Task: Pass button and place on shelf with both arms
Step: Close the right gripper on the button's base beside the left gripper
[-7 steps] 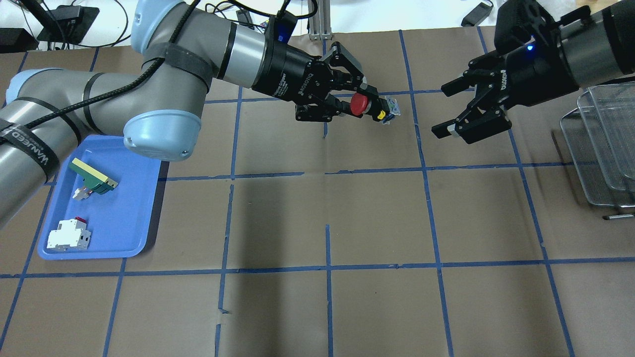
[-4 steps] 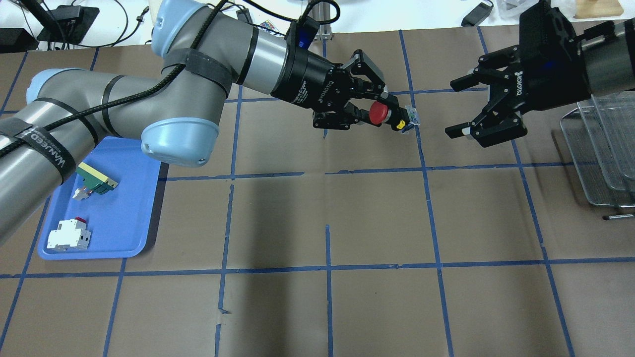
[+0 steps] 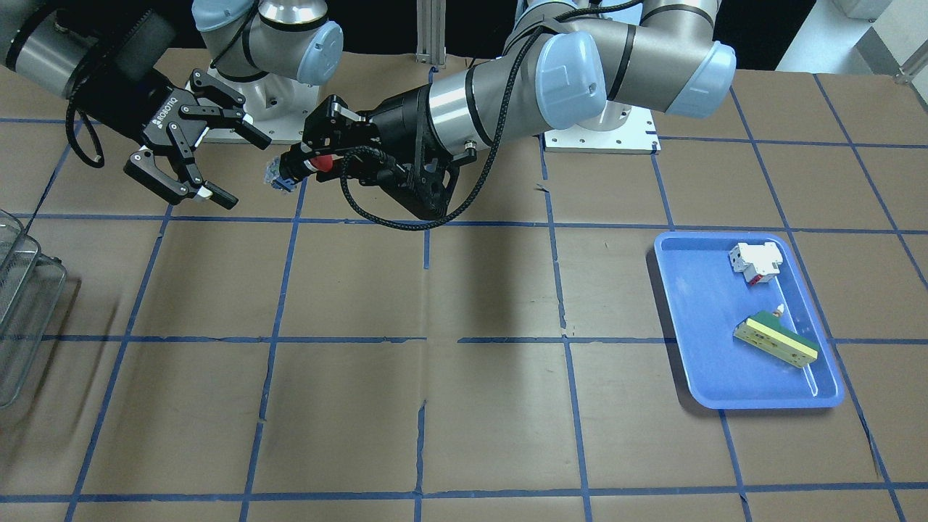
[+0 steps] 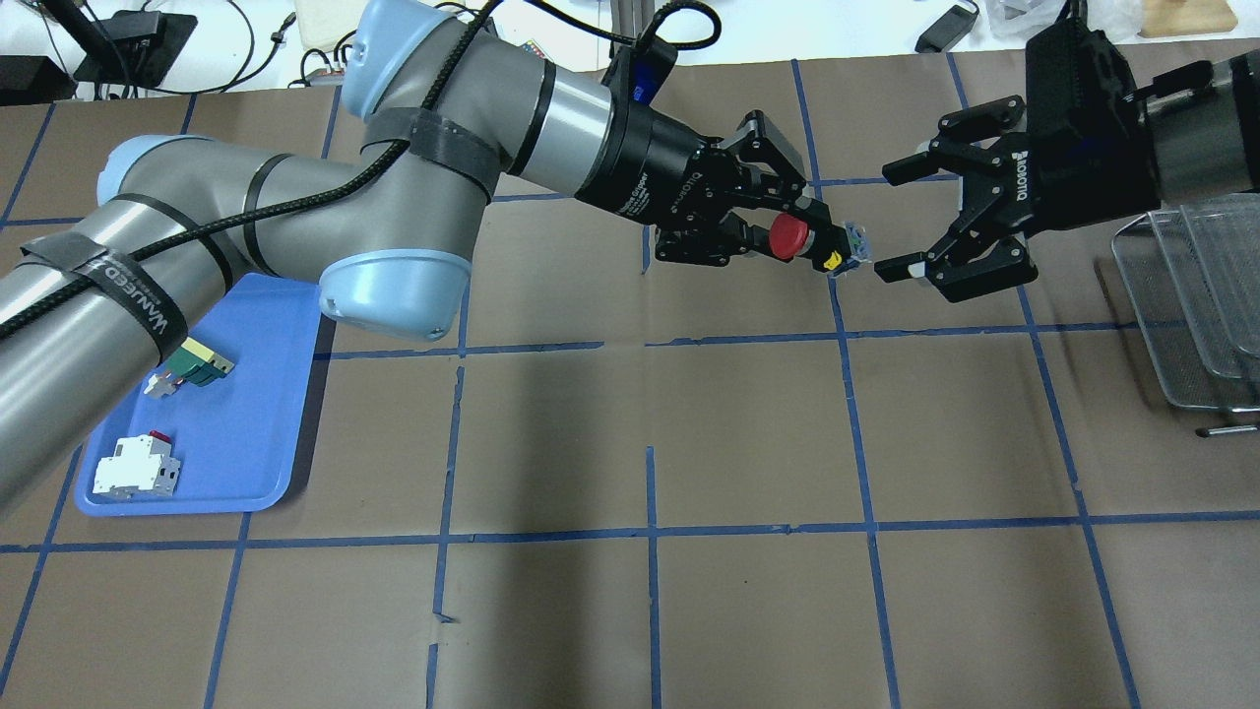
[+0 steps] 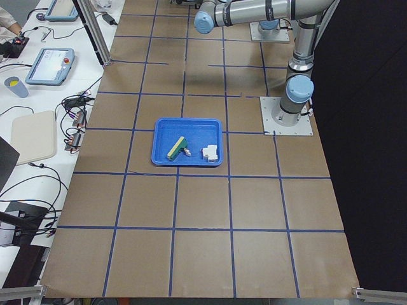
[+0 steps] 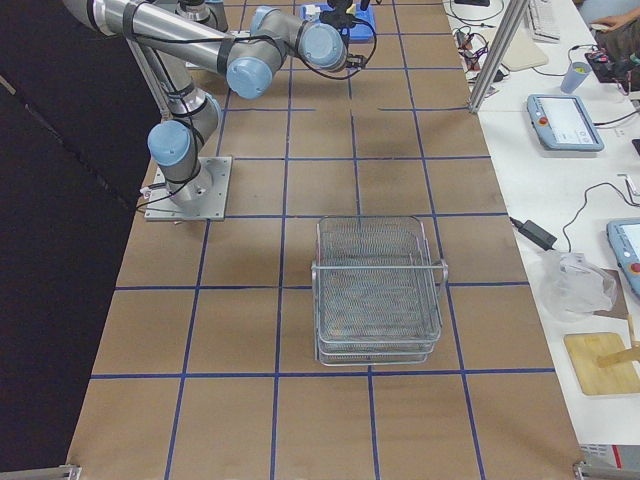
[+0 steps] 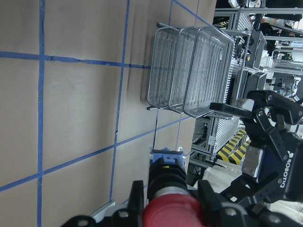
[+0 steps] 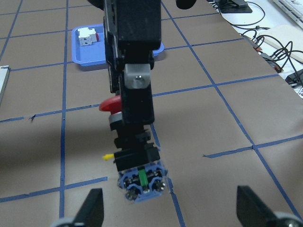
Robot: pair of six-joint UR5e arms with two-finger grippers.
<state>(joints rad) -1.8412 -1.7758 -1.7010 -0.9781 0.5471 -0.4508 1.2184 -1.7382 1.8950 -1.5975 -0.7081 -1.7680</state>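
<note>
My left gripper (image 4: 799, 228) is shut on the button (image 4: 787, 237), red cap toward its palm, bluish base pointing at my right gripper. It holds the button above the table's far middle. My right gripper (image 4: 886, 219) is open, jaws wide, facing the button's base, which sits just short of the lower fingertip without touching. The front view shows the same: button (image 3: 297, 168), left gripper (image 3: 319, 156), right gripper (image 3: 245, 170). The right wrist view shows the button's base (image 8: 141, 182) close ahead. The wire shelf (image 4: 1196, 295) stands at the right edge, behind my right gripper.
A blue tray (image 4: 266, 433) at the left holds a white-and-red breaker block (image 4: 136, 466) and a green-and-cream block (image 4: 192, 359). The shelf also shows in the right exterior view (image 6: 378, 290) and the left wrist view (image 7: 189, 71). Blue tape lines grid the brown table.
My left arm has carried the button to the right, closing the gap to my right gripper. My right gripper has stayed open and shifted only slightly.
</note>
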